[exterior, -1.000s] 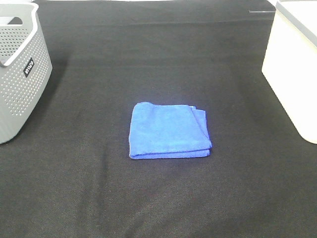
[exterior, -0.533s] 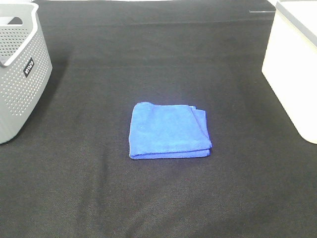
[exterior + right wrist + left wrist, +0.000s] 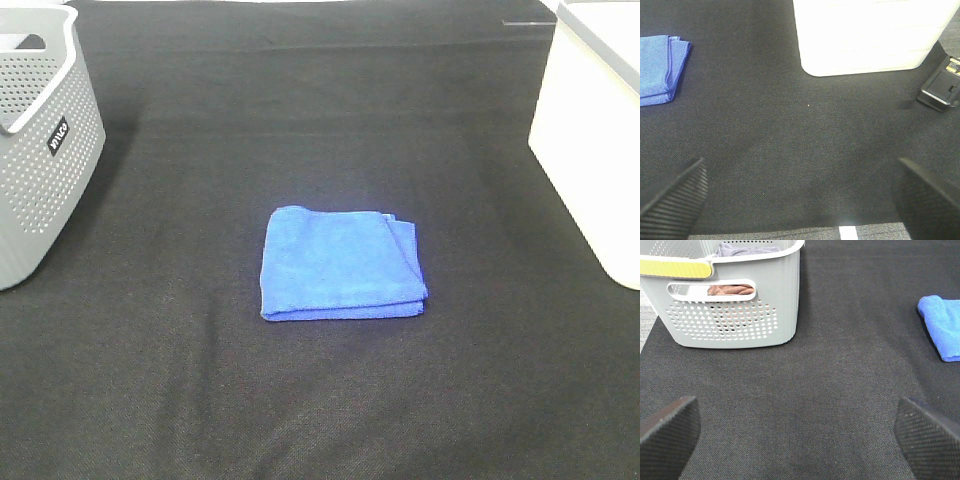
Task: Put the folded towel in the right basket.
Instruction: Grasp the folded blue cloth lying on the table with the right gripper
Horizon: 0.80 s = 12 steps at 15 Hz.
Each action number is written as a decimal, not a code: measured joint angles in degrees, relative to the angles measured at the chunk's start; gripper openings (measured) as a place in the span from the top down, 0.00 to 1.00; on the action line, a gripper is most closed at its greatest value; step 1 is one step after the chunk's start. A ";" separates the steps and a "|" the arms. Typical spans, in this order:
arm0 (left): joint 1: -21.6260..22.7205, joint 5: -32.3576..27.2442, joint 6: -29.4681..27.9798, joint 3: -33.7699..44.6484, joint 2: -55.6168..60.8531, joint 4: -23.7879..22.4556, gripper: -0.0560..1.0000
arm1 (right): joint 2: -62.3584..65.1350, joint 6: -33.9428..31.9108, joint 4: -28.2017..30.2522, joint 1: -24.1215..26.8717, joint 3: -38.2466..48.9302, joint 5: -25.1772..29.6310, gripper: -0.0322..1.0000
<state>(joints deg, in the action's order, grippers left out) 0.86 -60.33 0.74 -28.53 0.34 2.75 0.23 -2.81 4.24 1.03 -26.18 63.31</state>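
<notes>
Left gripper (image 3: 797,440) and right gripper (image 3: 800,200) hang with jaws apart; nothing has moved, so the folded blue towel (image 3: 342,264) lies ungrasped mid-frame, well apart from the white basket (image 3: 590,140) at right.

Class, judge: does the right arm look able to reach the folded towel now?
Probably yes: the right gripper is open, and only bare black mat lies between it and the towel; the white basket stands aside.

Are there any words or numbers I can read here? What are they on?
On the grey basket, a black label: white letters, turned sideways, too blurred to read for sure.
On the black device, a yellow sticker: too small to read.
On the blue towel and the white basket: no writing visible.
</notes>
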 joint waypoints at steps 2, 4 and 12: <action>0.00 0.00 0.06 0.00 0.00 0.00 0.02 | 0.00 0.00 0.00 0.00 0.00 0.00 0.03; 0.00 0.00 0.06 0.00 0.00 0.00 0.02 | 0.00 0.00 0.00 0.00 0.00 0.00 0.03; 0.00 0.00 0.06 0.00 0.00 0.00 0.02 | 0.00 0.00 0.00 0.00 0.00 0.00 0.03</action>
<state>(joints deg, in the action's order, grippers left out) 0.86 -60.33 0.80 -28.53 0.34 2.75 0.23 -2.81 4.24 1.03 -26.18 63.31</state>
